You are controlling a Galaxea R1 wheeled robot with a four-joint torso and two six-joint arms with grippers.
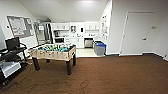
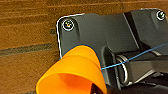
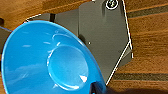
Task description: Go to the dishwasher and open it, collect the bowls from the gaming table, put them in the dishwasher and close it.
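An orange bowl (image 2: 75, 72) hangs over the brown carpet in the left wrist view, with my left gripper (image 2: 96, 89) shut on its rim. My right gripper (image 3: 96, 89) is shut on the rim of a blue bowl (image 3: 50, 60), whose inside faces the camera in the right wrist view. In the head view the dishwasher (image 1: 88, 43) is a small steel-grey front under the white kitchen counter at the far end of the room. I cannot tell how its door stands. The gaming table is in view.
A green-field table-football table (image 1: 53, 51) stands left of centre on the carpet. A black cart with a monitor (image 1: 11, 58) is at the left edge. A grey bin with a blue lid (image 1: 100, 48) stands by the kitchen entrance. Brown carpet (image 1: 112, 75) stretches ahead, and a white door (image 1: 137, 32) is at the right.
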